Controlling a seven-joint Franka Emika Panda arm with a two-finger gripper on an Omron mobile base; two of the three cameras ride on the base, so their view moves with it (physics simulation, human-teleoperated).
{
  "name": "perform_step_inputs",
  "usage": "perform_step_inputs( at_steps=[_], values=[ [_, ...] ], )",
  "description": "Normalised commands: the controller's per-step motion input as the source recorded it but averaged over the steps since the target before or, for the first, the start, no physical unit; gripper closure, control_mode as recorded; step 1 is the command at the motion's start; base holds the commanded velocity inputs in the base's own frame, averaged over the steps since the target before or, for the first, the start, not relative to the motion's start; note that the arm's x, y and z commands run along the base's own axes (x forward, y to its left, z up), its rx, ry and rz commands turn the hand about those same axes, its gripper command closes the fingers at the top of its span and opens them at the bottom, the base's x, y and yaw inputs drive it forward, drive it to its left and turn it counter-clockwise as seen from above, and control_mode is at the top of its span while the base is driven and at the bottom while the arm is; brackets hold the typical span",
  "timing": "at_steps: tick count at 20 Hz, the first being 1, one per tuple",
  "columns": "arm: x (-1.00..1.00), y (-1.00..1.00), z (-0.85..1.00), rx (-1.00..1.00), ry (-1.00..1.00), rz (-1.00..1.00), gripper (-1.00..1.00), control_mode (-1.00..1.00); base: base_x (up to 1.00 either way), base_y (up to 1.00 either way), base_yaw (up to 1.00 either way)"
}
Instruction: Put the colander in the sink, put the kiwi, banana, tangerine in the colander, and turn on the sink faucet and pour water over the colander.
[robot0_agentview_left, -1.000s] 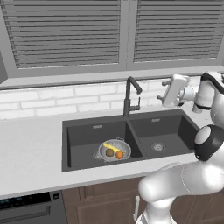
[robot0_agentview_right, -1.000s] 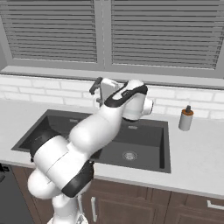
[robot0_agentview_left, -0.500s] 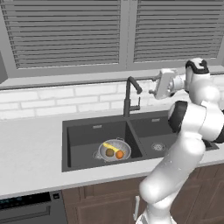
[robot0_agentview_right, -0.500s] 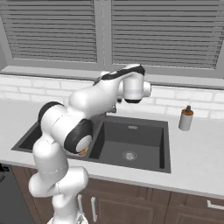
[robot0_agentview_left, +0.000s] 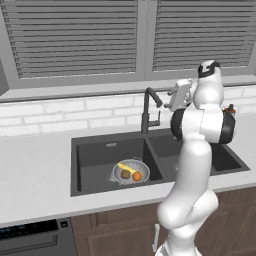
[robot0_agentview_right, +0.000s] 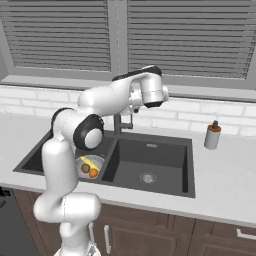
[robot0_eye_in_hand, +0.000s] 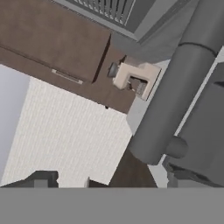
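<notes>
Your gripper hangs high over the desk, just right of the sink faucet's angled spout and near it; from the left base view you cannot tell whether it touches. Its fingers stand spread wide and hold nothing. In the hand view the faucet's dark grey tube runs close past, on the right side.

The colander sits in the left basin of the dark double sink, towards the basin's front right. Inside it you see the banana lying at the back, the kiwi in front of it on the left, and the tangerine just beside the kiwi on the right. From the right base view the same colander shows partly behind your arm, with the fruit in it.

The right basin holds a round silver drain. A soap bottle with an orange top stands on the desk right of the sink, well apart from the gripper.
</notes>
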Motion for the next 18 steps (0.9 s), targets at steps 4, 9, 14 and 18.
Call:
perform_step_inputs(
  at_steps=[4, 9, 14, 18],
  values=[
    [0.20, 0.25, 0.00, -0.03, -0.01, 0.02, -1.00, -1.00, 0.00, 0.00, 0.00],
    [0.39, 0.01, -0.14, -0.02, 0.05, -0.07, -1.00, -1.00, 0.00, 0.00, 0.00],
    [0.30, 0.14, -0.18, -0.09, 0.07, -0.17, -1.00, -1.00, 0.00, 0.00, 0.00],
    [0.01, 0.35, -0.03, -0.09, 0.00, -0.24, -1.00, -1.00, 0.00, 0.00, 0.00]
  ],
)
